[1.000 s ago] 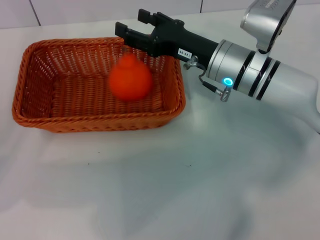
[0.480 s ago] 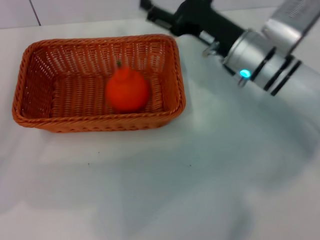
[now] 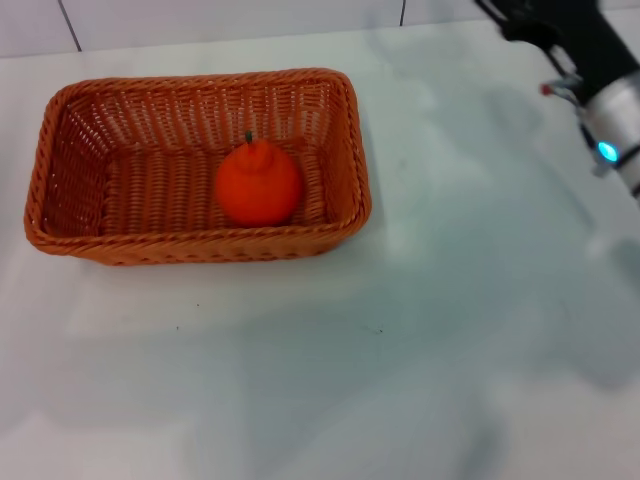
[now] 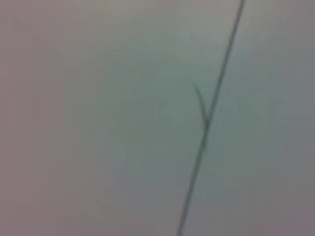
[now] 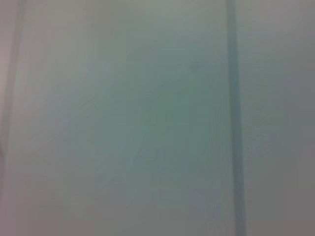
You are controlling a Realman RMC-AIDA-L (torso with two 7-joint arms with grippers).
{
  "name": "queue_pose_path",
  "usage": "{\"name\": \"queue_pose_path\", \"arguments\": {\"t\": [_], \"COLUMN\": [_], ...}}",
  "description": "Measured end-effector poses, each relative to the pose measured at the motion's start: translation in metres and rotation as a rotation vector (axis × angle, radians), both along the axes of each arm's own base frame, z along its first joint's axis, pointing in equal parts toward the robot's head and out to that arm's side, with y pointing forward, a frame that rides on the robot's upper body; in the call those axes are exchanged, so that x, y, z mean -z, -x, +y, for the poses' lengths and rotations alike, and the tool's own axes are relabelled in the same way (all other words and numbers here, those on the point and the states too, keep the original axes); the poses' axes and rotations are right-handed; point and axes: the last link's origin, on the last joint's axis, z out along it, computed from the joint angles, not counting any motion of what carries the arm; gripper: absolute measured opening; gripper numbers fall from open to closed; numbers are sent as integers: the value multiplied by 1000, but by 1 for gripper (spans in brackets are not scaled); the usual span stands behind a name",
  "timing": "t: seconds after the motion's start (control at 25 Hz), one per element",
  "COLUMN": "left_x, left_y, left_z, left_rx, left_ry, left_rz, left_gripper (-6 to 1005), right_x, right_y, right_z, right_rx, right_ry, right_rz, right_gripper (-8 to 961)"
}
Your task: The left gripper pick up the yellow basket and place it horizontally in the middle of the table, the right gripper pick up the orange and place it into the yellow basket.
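The basket [image 3: 70, 160], an orange-brown wicker one, lies lengthwise on the white table [image 3: 400, 330], left of centre in the head view. The orange [image 3: 259, 183] sits upright inside it, towards its right end, stem up. My right gripper [image 3: 530, 22] is at the top right corner of the head view, well away from the basket and partly cut off by the picture's edge; its silver wrist [image 3: 615, 120] with the blue light shows below it. My left gripper is out of view. Both wrist views show only a pale blurred surface with thin dark lines.
The tabletop's far edge meets a pale wall [image 3: 220, 15] behind the basket. Bare white table lies in front of the basket and to its right.
The right gripper has drawn back from over the basket's far right corner, up and to the right. The orange, blurred in motion a second ago, has settled in the basket.
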Motion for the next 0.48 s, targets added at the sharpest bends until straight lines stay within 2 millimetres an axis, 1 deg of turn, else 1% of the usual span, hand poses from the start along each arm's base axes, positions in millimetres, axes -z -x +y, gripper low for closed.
{"name": "queue_pose_path", "arguments": {"t": [0.12,0.24,0.4,0.48], "left_x": [-5,-7,0,4], "left_y": [11,21,28,31], "left_z": [-3,-9,-15,-17], "left_rx": [-53,-105,-137,-152], "left_ry": [-33,-61,-63,-65], "left_rz": [19,49,72,68], "left_gripper": [826,826,826,826], "right_x": [-7,-9,-10,-12], "right_y": [-26,-46,-65,-72], "right_z": [-11,-21,-33,-37], "right_rx": [88,154,225,249], "right_ry": [-32,-41,-49,-60], "right_rz": [17,20,26,32], "right_gripper": [929,929,929,929]}}
